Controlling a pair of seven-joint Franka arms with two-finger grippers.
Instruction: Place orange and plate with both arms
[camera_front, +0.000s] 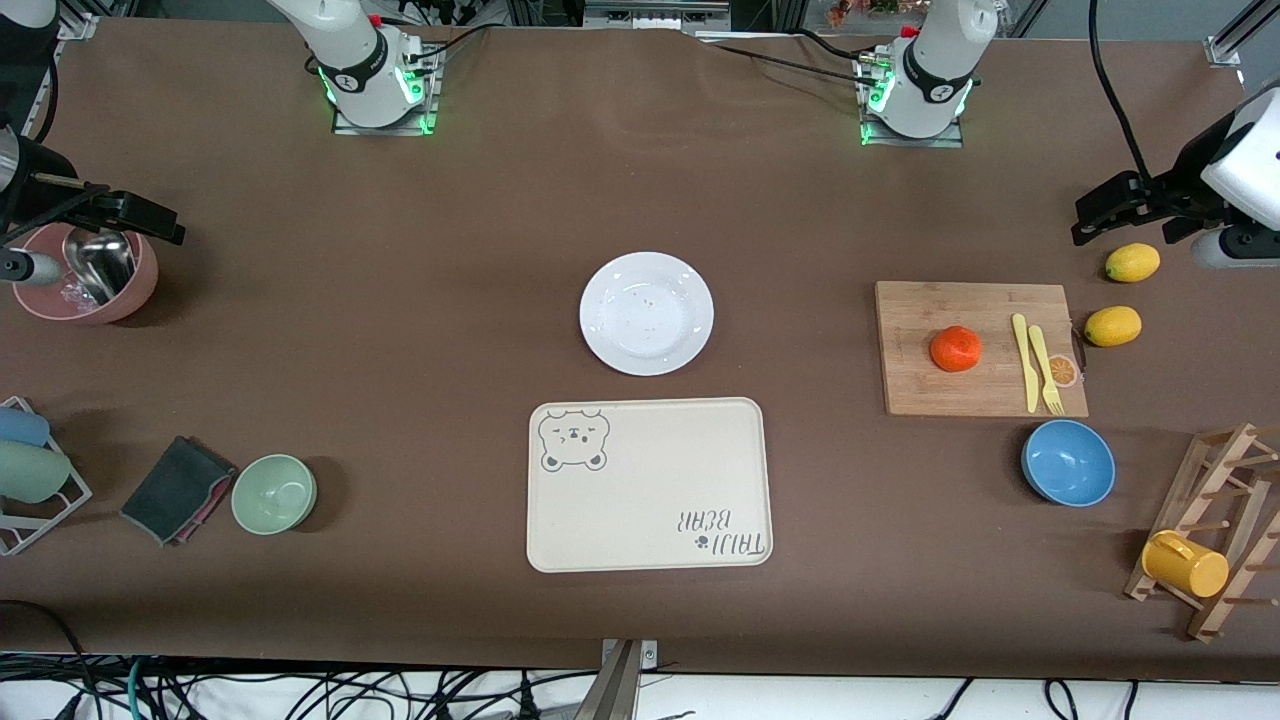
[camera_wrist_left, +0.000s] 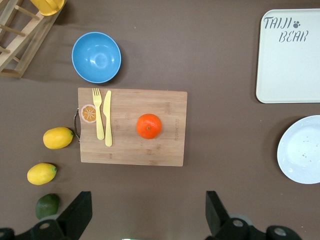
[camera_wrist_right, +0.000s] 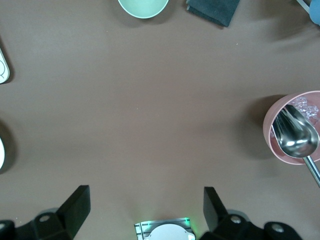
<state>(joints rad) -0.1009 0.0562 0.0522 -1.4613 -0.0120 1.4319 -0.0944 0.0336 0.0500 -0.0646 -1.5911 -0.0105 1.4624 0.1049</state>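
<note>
We hold both grippers high with jaws wide, empty, to survey: left gripper (camera_wrist_left: 145, 220) above the cutting board (camera_front: 920, 390) bearing the orange (camera_front: 956, 348), the plate (camera_front: 647, 313) beside that board, right gripper (camera_wrist_right: 145, 217) waiting
</note>
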